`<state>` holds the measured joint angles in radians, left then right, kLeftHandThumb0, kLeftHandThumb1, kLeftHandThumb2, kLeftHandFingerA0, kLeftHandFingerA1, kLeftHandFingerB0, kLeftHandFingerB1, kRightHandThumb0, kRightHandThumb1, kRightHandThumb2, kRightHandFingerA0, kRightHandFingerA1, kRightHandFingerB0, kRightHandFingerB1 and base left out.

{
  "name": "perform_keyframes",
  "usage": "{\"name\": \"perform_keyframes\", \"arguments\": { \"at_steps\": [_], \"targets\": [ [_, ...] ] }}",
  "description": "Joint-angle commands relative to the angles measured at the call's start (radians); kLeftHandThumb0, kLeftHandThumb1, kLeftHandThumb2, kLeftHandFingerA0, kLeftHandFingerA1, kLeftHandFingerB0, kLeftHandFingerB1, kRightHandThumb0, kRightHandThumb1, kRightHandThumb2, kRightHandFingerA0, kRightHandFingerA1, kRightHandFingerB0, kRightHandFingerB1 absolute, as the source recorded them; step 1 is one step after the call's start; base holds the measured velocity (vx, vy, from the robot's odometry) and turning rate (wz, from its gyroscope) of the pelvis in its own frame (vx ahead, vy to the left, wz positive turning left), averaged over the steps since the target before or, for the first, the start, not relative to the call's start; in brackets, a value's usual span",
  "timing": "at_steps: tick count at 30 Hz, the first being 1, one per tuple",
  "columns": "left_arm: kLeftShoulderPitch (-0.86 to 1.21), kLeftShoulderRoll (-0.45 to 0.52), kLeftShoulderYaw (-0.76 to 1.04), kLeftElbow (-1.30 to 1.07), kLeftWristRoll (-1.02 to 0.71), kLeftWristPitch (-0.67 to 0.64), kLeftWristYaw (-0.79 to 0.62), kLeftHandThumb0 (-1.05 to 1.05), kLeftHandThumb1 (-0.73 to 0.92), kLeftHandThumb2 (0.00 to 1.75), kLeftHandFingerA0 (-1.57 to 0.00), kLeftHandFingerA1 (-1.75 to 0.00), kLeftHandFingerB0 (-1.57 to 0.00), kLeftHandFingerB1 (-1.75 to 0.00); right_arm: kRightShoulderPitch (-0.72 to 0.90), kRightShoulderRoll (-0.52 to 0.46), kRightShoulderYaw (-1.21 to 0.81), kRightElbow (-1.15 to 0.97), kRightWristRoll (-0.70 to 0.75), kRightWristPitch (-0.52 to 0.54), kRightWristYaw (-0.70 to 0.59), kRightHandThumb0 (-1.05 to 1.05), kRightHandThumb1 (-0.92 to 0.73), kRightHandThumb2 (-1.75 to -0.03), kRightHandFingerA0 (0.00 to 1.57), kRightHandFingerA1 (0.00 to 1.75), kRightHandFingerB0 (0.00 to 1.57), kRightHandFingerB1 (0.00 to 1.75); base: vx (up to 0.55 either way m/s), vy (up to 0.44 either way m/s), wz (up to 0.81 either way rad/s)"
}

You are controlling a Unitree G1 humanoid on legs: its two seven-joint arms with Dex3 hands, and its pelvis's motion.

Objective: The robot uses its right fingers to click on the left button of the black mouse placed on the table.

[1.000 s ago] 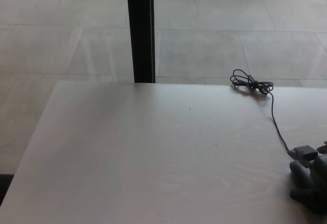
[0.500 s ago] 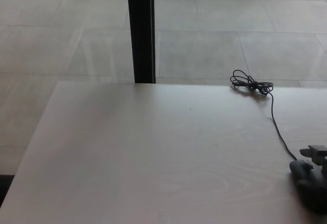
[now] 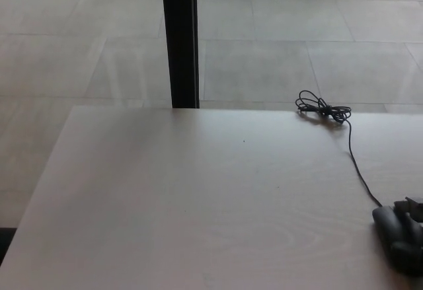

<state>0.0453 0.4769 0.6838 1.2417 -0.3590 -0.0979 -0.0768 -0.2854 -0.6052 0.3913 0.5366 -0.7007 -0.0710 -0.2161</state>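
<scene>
The black mouse (image 3: 395,236) lies on the pale wooden table (image 3: 198,204) at the bottom right, partly cut off by the picture's edge. Its thin black cable (image 3: 357,168) runs from its front up to a coiled bundle (image 3: 322,110) near the table's far edge. Only a small dark part of my right hand (image 3: 414,207) shows at the right edge, just behind and to the right of the mouse's front. Too little of it is in view to tell how it is held or whether it touches the mouse. My left hand does not show.
A black vertical post (image 3: 179,39) stands behind the table's far edge, left of centre. Beyond it is a tiled floor (image 3: 297,39). The table's left edge runs diagonally down toward the bottom left corner.
My right hand, which lay over the mouse a second ago, has drawn back to the right and mostly left the picture. More of the mouse's top now shows. The camera shifted slightly.
</scene>
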Motion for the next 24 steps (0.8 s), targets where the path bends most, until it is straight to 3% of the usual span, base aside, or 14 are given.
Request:
{"name": "perform_keyframes", "arguments": {
  "at_steps": [1, 3, 4, 5, 6, 7, 8, 13, 14, 15, 19, 20, 23, 24],
  "targets": [
    [0.005, 0.024, -0.011, 0.0, -0.003, -0.008, 0.0, -0.68, 0.83, 0.66, -0.72, -0.61, -0.5, -0.43, 0.012, -0.027, 0.052, -0.014, -0.092, 0.0, 0.004, -0.88, -0.92, -0.71, 0.25, 0.57, 0.35, 0.36, 0.0, 0.0, 0.0],
    [-0.002, 0.023, 0.009, 0.004, -0.027, 0.003, 0.0, -0.68, 0.81, 0.64, -0.76, -0.6, -0.51, -0.44, 0.006, -0.04, 0.073, -0.033, -0.134, -0.005, -0.034, -0.89, -0.92, -0.73, 0.28, 0.54, 0.37, 0.36, 0.0, 0.0, 0.0],
    [-0.001, 0.024, 0.0, 0.003, -0.016, 0.0, 0.008, -0.69, 0.83, 0.65, -0.77, -0.61, -0.51, -0.43, 0.006, -0.046, 0.083, -0.043, -0.148, 0.0, -0.035, -0.89, -0.8, -1.21, 0.25, 0.59, 0.3, 0.48, 0.0, 0.0, 0.0],
    [-0.001, 0.026, -0.007, 0.005, -0.008, 0.001, 0.011, -0.69, 0.83, 0.65, -0.78, -0.61, -0.5, -0.42, 0.006, -0.05, 0.092, -0.058, -0.157, 0.012, -0.021, -0.89, -0.92, -0.75, 0.22, 0.52, 0.32, 0.35, 0.0, 0.0, 0.0],
    [0.002, 0.025, -0.004, 0.003, -0.012, -0.005, -0.002, -0.68, 0.84, 0.65, -0.73, -0.63, -0.46, -0.43, 0.004, -0.054, 0.099, -0.076, -0.168, 0.019, -0.012, -0.9, -0.81, -1.21, 0.21, 0.57, 0.26, 0.47, 0.0, 0.0, 0.0],
    [0.003, 0.025, -0.003, 0.003, -0.015, -0.009, -0.008, -0.68, 0.84, 0.65, -0.73, -0.63, -0.46, -0.43, 0.004, -0.055, 0.102, -0.084, -0.172, 0.023, -0.01, -0.9, -0.81, -1.21, 0.21, 0.57, 0.26, 0.47, 0.0, 0.0, 0.0],
    [0.001, 0.023, 0.003, 0.005, -0.02, -0.007, -0.004, -0.66, 0.84, 0.64, -0.73, -0.62, -0.49, -0.43, 0.0, -0.051, 0.106, -0.071, -0.178, 0.016, -0.044, -0.88, -0.92, -0.73, 0.26, 0.51, 0.35, 0.35, 0.0, 0.0, 0.0],
    [0.0, 0.025, 0.001, 0.012, -0.019, -0.006, 0.001, -0.67, 0.83, 0.64, -0.74, -0.63, -0.52, -0.44, -0.011, -0.056, 0.116, -0.097, -0.206, 0.028, -0.042, -0.88, -0.92, -0.74, 0.24, 0.5, 0.35, 0.37, 0.0, 0.0, 0.0],
    [0.005, 0.025, -0.005, 0.003, -0.013, -0.004, 0.006, -0.67, 0.64, 1.02, -0.68, -0.69, -0.46, -0.57, -0.027, -0.06, 0.115, -0.108, -0.212, 0.024, -0.032, -0.9, -0.81, -1.21, 0.22, 0.57, 0.26, 0.48, 0.0, 0.0, 0.0],
    [0.006, 0.024, -0.003, 0.001, -0.017, -0.002, 0.003, -0.68, 0.82, 0.64, -0.73, -0.6, -0.49, -0.43, -0.029, -0.06, 0.114, -0.109, -0.215, 0.025, -0.036, -0.9, -0.92, -0.74, 0.25, 0.5, 0.34, 0.37, 0.0, 0.0, 0.0],
    [0.007, 0.023, -0.002, 0.007, -0.018, -0.002, 0.016, -0.67, 0.81, 0.64, -0.76, -0.6, -0.53, -0.44, -0.049, -0.053, 0.112, -0.089, -0.235, 0.016, -0.08, -0.94, -0.76, -0.96, 0.3, 0.57, 0.31, 0.43, 0.0, 0.0, 0.0],
    [0.008, 0.024, -0.003, 0.004, -0.018, 0.003, 0.01, -0.68, 0.81, 0.65, -0.77, -0.63, -0.54, -0.44, -0.061, -0.055, 0.114, -0.105, -0.249, 0.037, -0.049, -0.88, -0.92, -0.75, 0.26, 0.51, 0.3, 0.35, 0.0, 0.0, 0.0],
    [0.005, 0.023, -0.004, 0.003, -0.019, 0.003, 0.013, -0.67, 0.83, 0.65, -0.77, -0.64, -0.54, -0.44, -0.069, -0.053, 0.107, -0.097, -0.25, 0.02, -0.074, -0.94, -0.77, -0.95, 0.28, 0.53, 0.32, 0.41, 0.0, 0.0, 0.0],
    [0.008, 0.019, 0.005, 0.0, -0.03, -0.002, -0.003, -0.66, 0.82, 0.65, -0.71, -0.61, -0.5, -0.45, -0.072, -0.048, 0.106, -0.089, -0.246, 0.012, -0.082, -0.87, -0.92, -0.73, 0.34, 0.49, 0.38, 0.34, 0.0, 0.0, 0.0]
  ]
}}
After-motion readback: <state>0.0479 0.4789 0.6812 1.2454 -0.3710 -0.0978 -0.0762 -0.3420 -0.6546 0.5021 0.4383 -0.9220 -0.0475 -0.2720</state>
